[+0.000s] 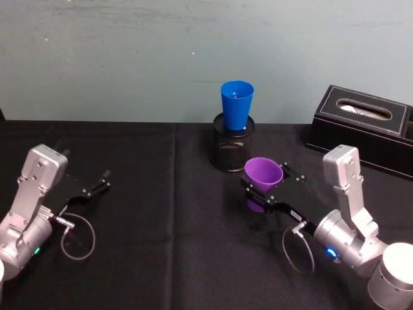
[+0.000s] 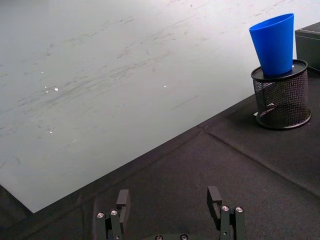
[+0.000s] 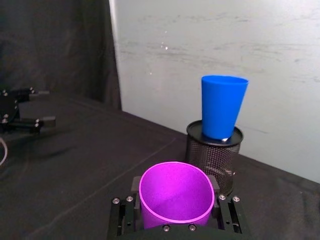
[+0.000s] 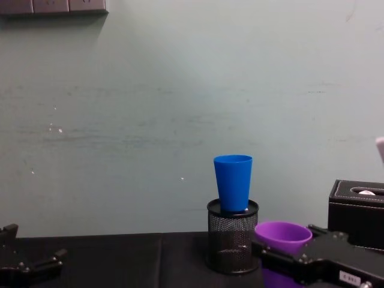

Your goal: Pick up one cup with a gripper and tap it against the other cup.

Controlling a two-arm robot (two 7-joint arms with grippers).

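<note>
The purple cup stands upright between the fingers of my right gripper, which is shut on it, just right of and in front of the black mesh pen holder. In the right wrist view the purple cup sits mouth-up in the right gripper. The blue cup stands upright on the closed top of the holder, a short gap beyond the purple cup. I cannot tell whether the purple cup's base touches the cloth. My left gripper rests open at the far left.
A black tissue box stands at the back right, close behind my right arm. Black cloth covers the table up to a pale wall. Open cloth lies between the two arms.
</note>
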